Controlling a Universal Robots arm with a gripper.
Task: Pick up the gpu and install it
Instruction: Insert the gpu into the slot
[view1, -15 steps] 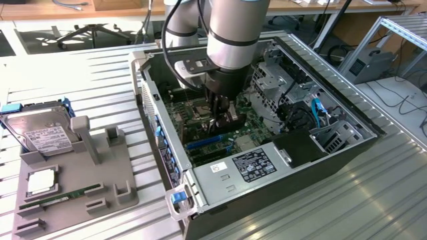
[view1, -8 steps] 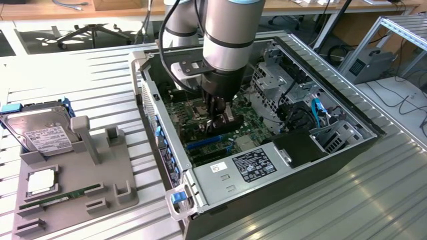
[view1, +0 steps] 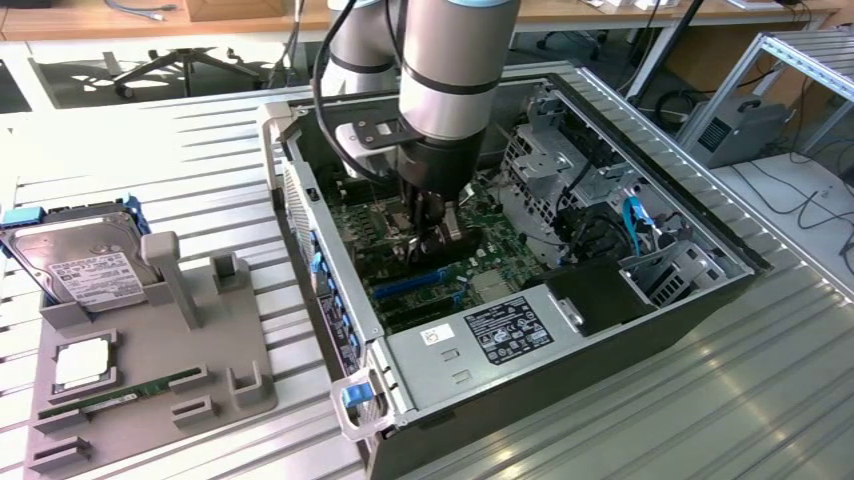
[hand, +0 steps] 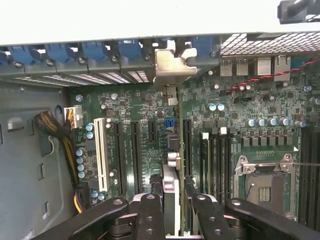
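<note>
The gripper (hand: 172, 207) clamps the gpu (hand: 172, 150), a thin dark card standing edge-on over the green motherboard (hand: 240, 107), its silver bracket (hand: 172, 65) at twelve o'clock

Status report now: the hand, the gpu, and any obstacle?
Hand shut on the gpu, inside the computer case. Card edge-on over the motherboard slots, bracket at the rear wall. Nothing blocking seen.

The arm (view1: 447, 70) is cut off by the exterior view's top edge and hides the motherboard (view1: 467, 255) behind it. The gpu (hand: 172, 200), seen edge-on, is partly covered by the jaws. The hard drive's (view1: 83, 262) label print is too small to read.
</note>
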